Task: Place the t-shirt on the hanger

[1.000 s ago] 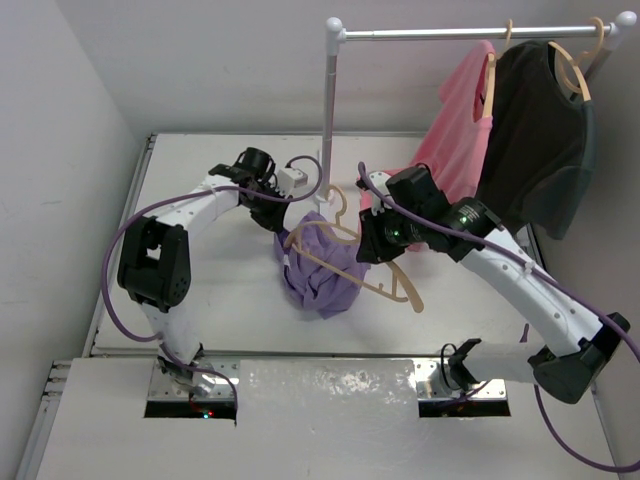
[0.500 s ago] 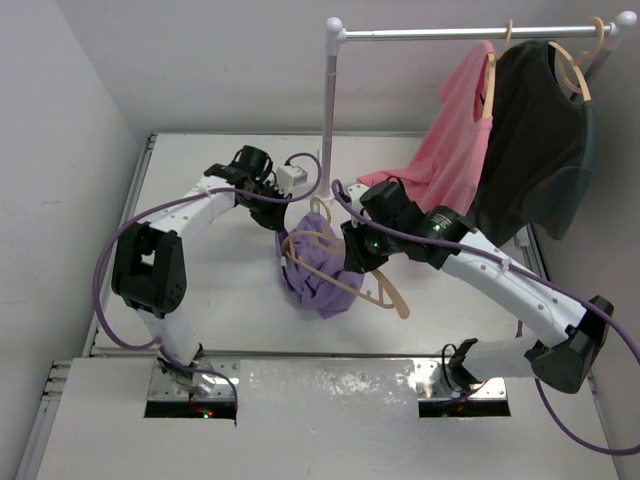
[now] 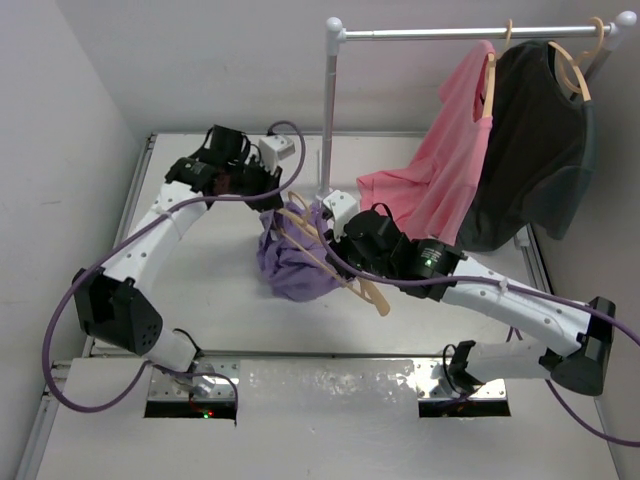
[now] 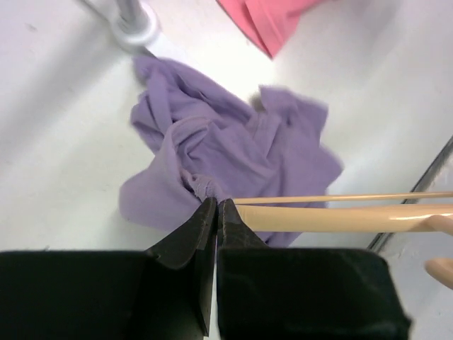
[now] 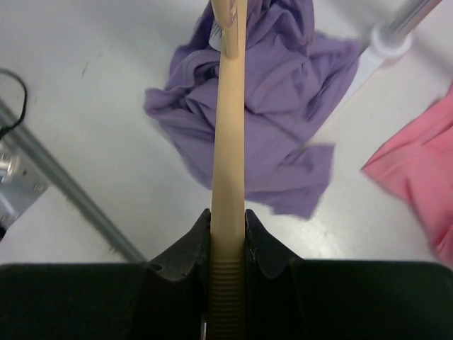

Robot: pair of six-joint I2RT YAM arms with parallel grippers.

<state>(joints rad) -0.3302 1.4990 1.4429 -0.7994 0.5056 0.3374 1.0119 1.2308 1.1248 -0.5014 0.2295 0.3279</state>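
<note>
Left gripper (image 4: pixel 216 207): jaws pinched shut on a fold of the t-shirt (image 4: pixel 226 156), probably holding up an edge for the hanger to enter. Right gripper (image 5: pixel 228 216): jaws clamped on one arm of the hanger (image 5: pixel 229 106), pointing it at the cloth. The t-shirt sits bunched on the table (image 3: pixel 200 290) beside the rack post (image 3: pixel 328 110). The top view adds both arms meeting, plus the pink shirt (image 3: pixel 450 150) and black shirt (image 3: pixel 535 140) hanging. Only the wrist views show the grips.

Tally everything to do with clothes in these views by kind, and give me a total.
Shirts: 3 (lavender t-shirt, pink shirt, black shirt)
Hangers: 3 (held hanger in the right hand, pink shirt's hanger, black shirt's hanger)
Clothes rail: 1
Total: 7
</note>
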